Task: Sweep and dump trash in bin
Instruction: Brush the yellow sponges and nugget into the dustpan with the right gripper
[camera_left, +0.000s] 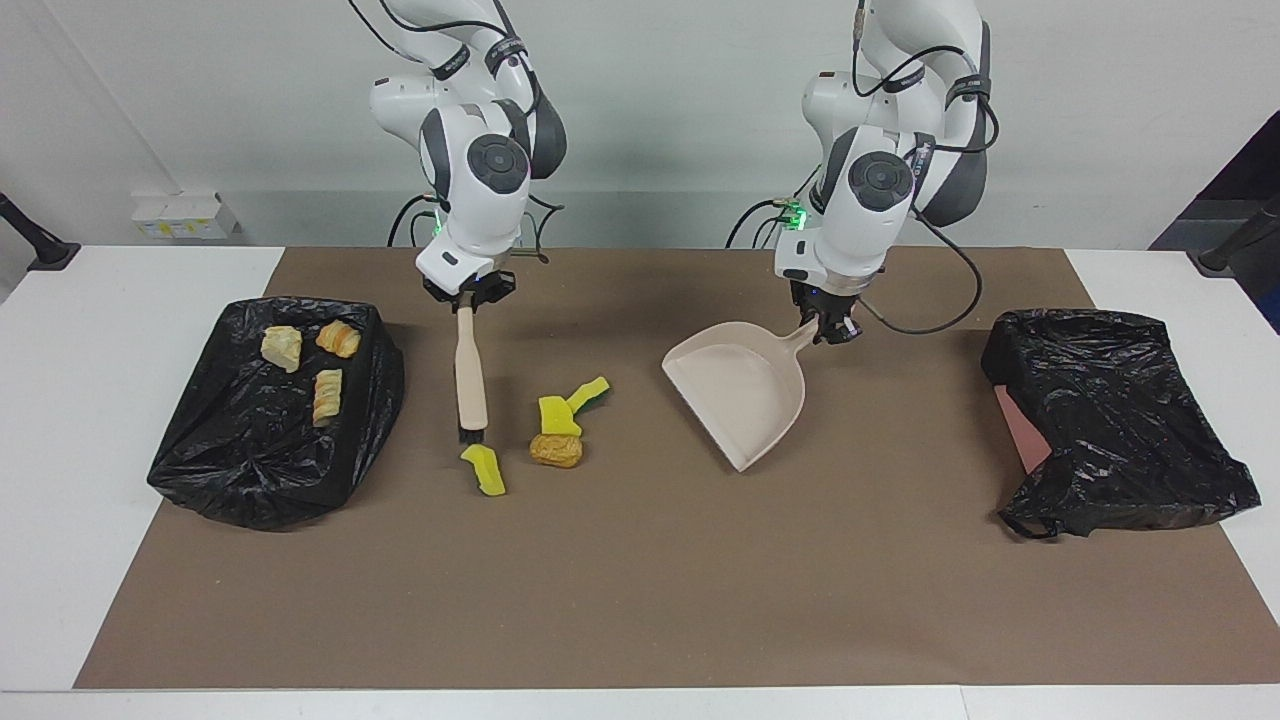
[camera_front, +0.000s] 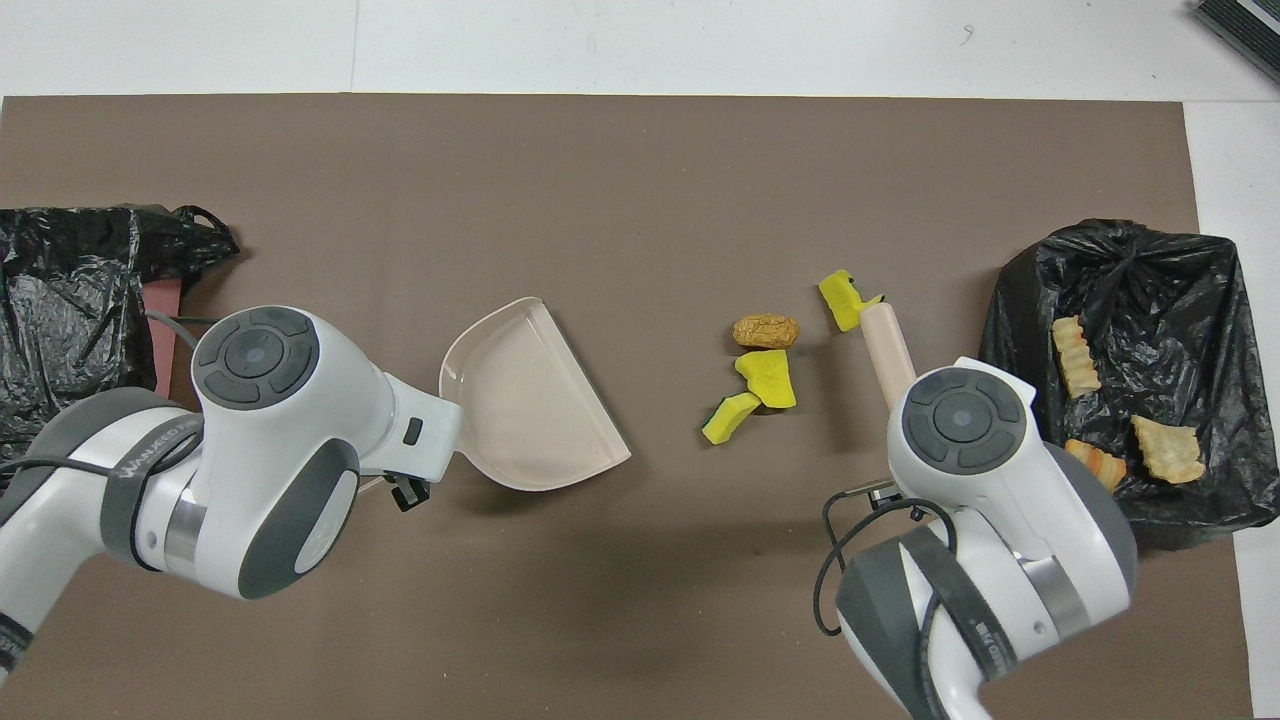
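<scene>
My right gripper (camera_left: 468, 298) is shut on the handle of a beige brush (camera_left: 470, 375), which hangs down with its dark bristles right next to a yellow sponge piece (camera_left: 484, 470). Beside it lie a tan lump (camera_left: 556, 450), a yellow sponge piece (camera_left: 558, 415) and a green-backed sponge piece (camera_left: 592, 390). My left gripper (camera_left: 828, 325) is shut on the handle of the beige dustpan (camera_left: 740, 395), whose mouth faces these scraps. Three crusty lumps (camera_left: 327, 396) lie in the black-lined bin (camera_left: 260, 480). From overhead, the brush (camera_front: 885, 345), dustpan (camera_front: 530, 400) and tan lump (camera_front: 765, 331) also show.
A second black bag (camera_left: 1120, 420) over a reddish box sits at the left arm's end of the table. A brown mat (camera_left: 640, 580) covers the table's middle. The bin with the lumps (camera_front: 1130, 270) stands at the right arm's end.
</scene>
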